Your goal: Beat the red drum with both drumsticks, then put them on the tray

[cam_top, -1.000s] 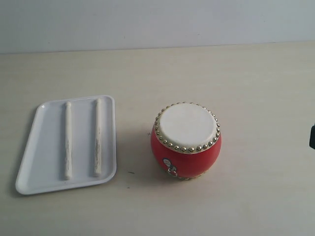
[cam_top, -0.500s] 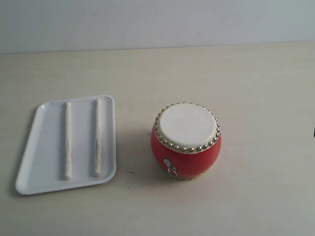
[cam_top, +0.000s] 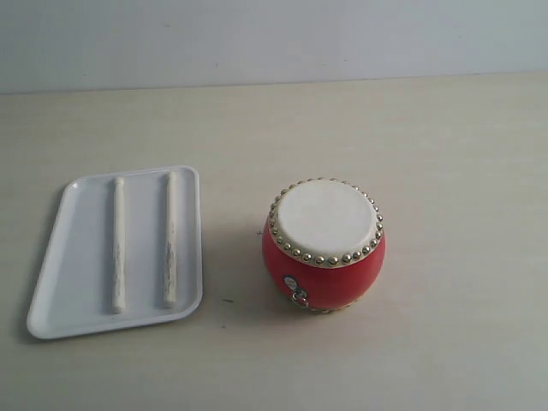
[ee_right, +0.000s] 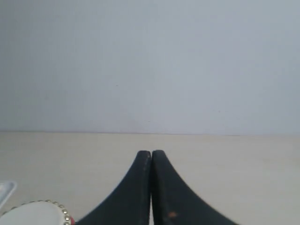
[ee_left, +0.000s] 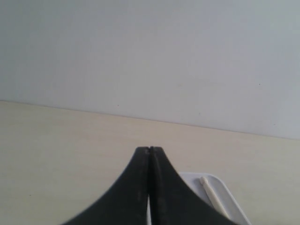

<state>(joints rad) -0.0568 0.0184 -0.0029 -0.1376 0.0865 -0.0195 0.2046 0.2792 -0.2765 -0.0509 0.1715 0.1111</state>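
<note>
The red drum (cam_top: 324, 245) with its cream skin and gold studs stands upright right of centre in the exterior view; its studded rim (ee_right: 33, 212) shows in the right wrist view. Two pale drumsticks (cam_top: 118, 244) (cam_top: 170, 239) lie side by side, parallel, in the white tray (cam_top: 73, 265) at the left. One stick tip (ee_left: 210, 192) and a tray corner (ee_left: 229, 197) appear in the left wrist view. My left gripper (ee_left: 150, 150) is shut and empty. My right gripper (ee_right: 151, 153) is shut and empty too. Neither arm appears in the exterior view.
The pale wooden table (cam_top: 445, 154) runs back to a grey-white wall (cam_top: 274, 38). Nothing else stands on it besides the tray and the drum.
A dark part of the right arm at the exterior view's right edge has slid out of frame. Drum, tray and sticks have not moved.
</note>
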